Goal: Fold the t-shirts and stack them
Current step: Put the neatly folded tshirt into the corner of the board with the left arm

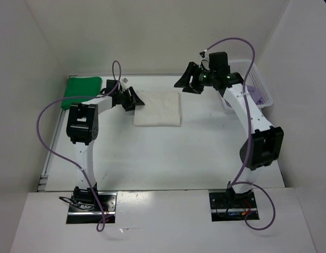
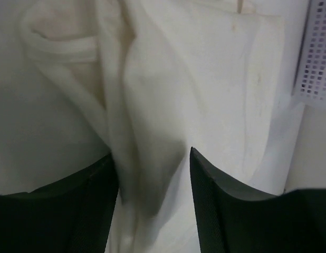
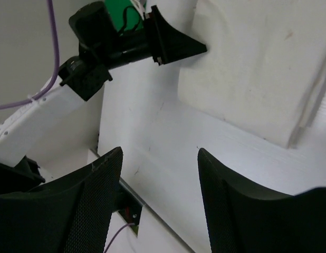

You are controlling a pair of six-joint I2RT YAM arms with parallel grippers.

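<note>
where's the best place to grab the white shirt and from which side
Take the white shirt at its left edge, coming in low from the left, where the open left tool sits. It lies flat as a folded rectangle, so the top offers little to pinch. The edge has stacked layers and a raised fold that the tool can straddle, probably catching all layers together.

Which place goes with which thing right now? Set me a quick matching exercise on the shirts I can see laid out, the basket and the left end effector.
Things:
1. green shirt
2. white shirt
3. basket
4. left end effector

Places:
A. far right side
B. at the white shirt's left edge
C. far left corner
D. folded, in the middle

Pairs: 1-C, 2-D, 3-A, 4-B
</note>
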